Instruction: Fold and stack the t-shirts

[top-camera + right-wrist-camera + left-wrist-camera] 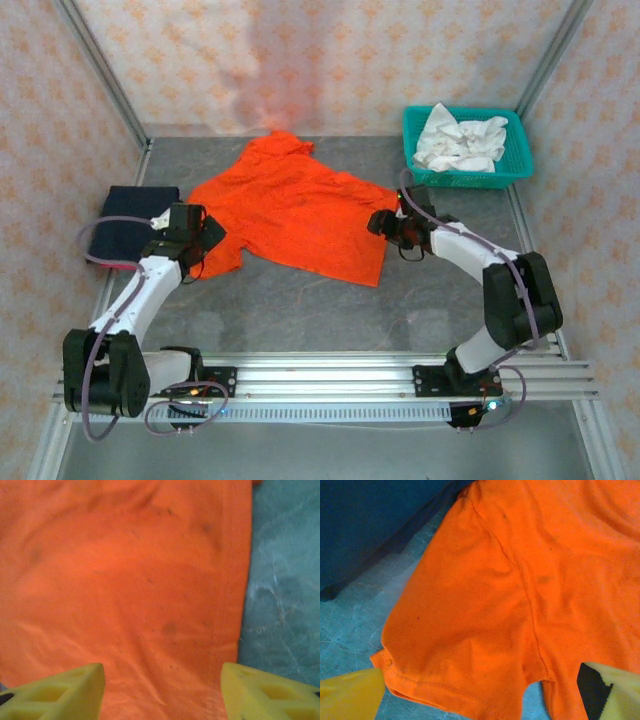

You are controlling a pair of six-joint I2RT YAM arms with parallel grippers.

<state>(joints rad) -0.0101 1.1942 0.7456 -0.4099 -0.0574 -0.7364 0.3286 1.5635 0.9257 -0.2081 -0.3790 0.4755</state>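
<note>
Orange-red t-shirt (290,215) is laid out, rumpled, at the middle of the table (300,310). Navy t-shirt (130,218) is seen folded at the left edge, just beside the orange sleeve. Left gripper (485,695) is held over that sleeve, fingers spread wide, nothing pinched. Right gripper (162,692) is held over the shirt's right edge, fingers apart, cloth flat beneath. Teal basket (470,180) with white cloth (460,140) is placed far right.

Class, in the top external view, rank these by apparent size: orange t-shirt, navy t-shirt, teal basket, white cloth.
1. orange t-shirt
2. teal basket
3. navy t-shirt and white cloth: these look alike, and the navy one is partly covered, so they stay unranked.
</note>
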